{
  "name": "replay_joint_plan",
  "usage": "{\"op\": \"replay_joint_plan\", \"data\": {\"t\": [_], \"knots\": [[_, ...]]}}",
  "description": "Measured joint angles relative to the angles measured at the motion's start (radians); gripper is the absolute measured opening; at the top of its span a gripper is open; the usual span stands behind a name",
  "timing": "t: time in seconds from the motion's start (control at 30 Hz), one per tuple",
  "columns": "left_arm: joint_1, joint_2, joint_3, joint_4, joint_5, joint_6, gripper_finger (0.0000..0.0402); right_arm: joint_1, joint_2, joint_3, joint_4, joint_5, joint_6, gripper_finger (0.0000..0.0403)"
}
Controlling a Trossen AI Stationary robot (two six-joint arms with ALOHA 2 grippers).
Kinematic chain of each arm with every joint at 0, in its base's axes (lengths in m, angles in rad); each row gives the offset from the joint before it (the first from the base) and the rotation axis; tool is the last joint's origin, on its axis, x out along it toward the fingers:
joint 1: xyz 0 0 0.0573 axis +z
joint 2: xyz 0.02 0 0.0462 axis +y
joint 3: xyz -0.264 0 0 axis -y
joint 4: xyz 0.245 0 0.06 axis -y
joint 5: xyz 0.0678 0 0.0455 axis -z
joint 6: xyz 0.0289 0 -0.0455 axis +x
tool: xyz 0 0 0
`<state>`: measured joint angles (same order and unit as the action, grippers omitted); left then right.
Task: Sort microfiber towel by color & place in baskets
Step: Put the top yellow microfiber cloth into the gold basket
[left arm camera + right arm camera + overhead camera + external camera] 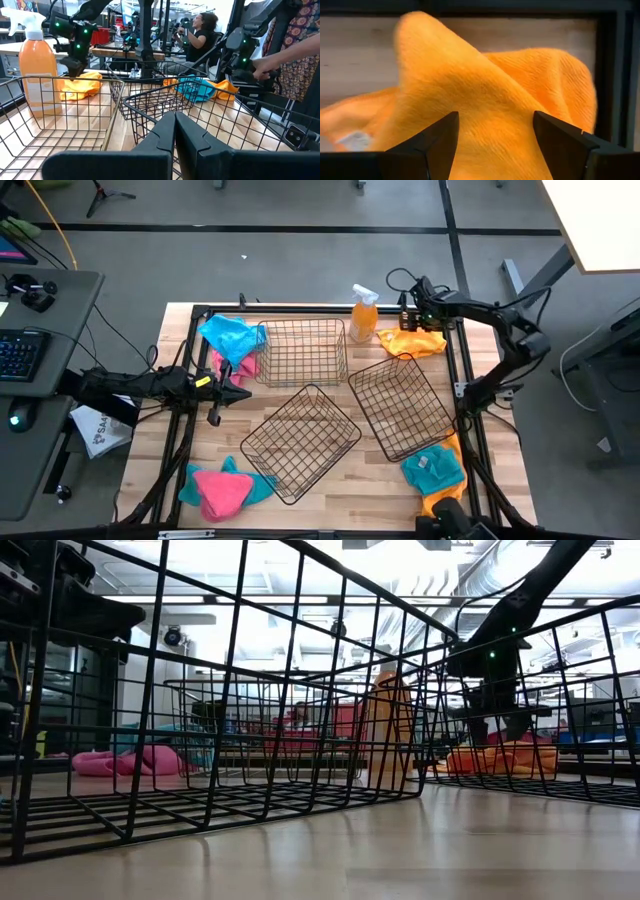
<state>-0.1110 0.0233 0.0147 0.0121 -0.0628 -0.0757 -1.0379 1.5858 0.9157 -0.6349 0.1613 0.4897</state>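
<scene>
An orange towel (415, 343) lies bunched on the table's far right, next to the orange spray bottle (363, 313). My right gripper (413, 325) is open just above it, pointing down. Its fingers stand on either side of a raised fold of the towel (485, 90). My left gripper (240, 392) is shut and empty, level above the table's left side and pointing at the three wire baskets (300, 352) (300, 442) (402, 408). No towel shows inside any basket. Other towels lie in heaps: teal and pink (232, 340) far left, pink and teal (222, 488) near left, teal on orange (435, 470) near right. My right gripper comes at the orange towel from above, one finger (440, 142) on each side of the raised fold (495, 125). I cannot tell whether the fingers touch the cloth. The towel lies on the table.
Black frame rails (465, 395) run along the table's edges, one close beside the orange towel. The spray bottle stands just left of my right gripper. A person's hand (270, 62) and other people show beyond the table's right side. Bare wood lies near the front edge (360, 500).
</scene>
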Motion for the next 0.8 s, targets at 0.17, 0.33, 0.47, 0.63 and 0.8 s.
{"op": "replay_joint_plan", "data": {"t": [0.17,0.33,0.47,0.63,0.8], "knots": [[0.0,0.0,0.0,0.0,0.0,0.0,0.0,0.018,0.012,0.003,-0.015,0.015,-0.036,0.0202],[0.0,0.0,0.0,0.0,0.0,0.0,0.0,0.017,0.012,0.003,-0.032,0.011,-0.07,0.0066],[0.0,0.0,0.0,0.0,0.0,0.0,0.0,0.018,0.012,0.003,-0.044,-0.007,-0.098,0.0015],[0.0,0.0,0.0,0.0,0.0,0.0,0.0,0.017,-0.019,0.021,-0.062,-0.058,-0.111,0.0006],[0.0,0.0,0.0,0.0,0.0,0.0,0.0,0.016,-0.095,0.099,-0.116,-0.065,-0.198,0.0038]]}}
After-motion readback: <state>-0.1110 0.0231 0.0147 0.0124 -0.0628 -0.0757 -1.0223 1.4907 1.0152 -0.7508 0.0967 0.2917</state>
